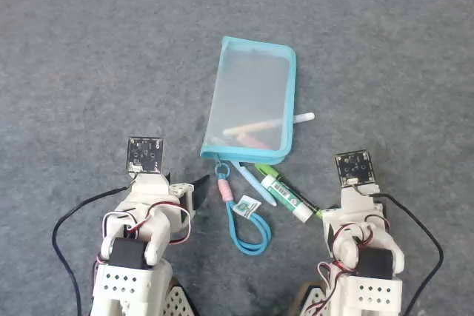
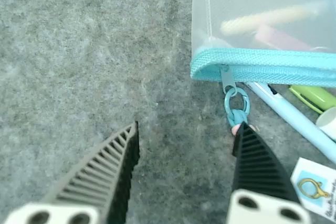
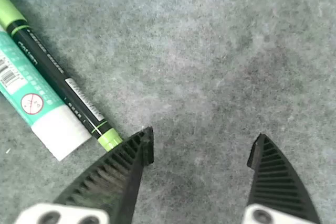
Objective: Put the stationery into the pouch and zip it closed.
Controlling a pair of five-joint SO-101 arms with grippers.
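Turquoise pouch [image 1: 252, 94], long axis near-to-far

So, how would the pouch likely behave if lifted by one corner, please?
The pouch looks thin and translucent with a fabric edge, so it would probably sag. It lies flat and nearly empty, so likely light. The items inside may slide.

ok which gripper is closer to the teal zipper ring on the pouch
Left. The left gripper has one of its fingers right beside the teal zipper ring of the translucent teal-edged pouch. The right gripper is farther off, beyond the green-and-black marker, over grey felt.
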